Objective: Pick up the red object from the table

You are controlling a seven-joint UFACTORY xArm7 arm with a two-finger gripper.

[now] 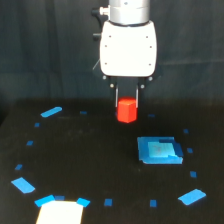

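**Red block held between the claw's fingers**

The red object [126,110] is seen clamped in the claw [127,99], whose two thin dark fingers [117,96] are closed against its sides. The block is held upright beneath the white wrist housing [127,47], and its upper part is caught between the fingertips. Whether its underside touches the bench [90,160] or hangs just clear of it cannot be told from this view.

The black bench is spread below and in front of the arm. A flat blue square [159,150] is laid on it, near the block and toward the exterior view's right. Small blue tape marks [108,202] are scattered around in a loose ring, and larger blue strips are seen at the exterior view's left [51,111] and lower right [192,196]. A pale rectangular patch [60,212], edged with blue, is found at the bottom edge, well apart from the block.
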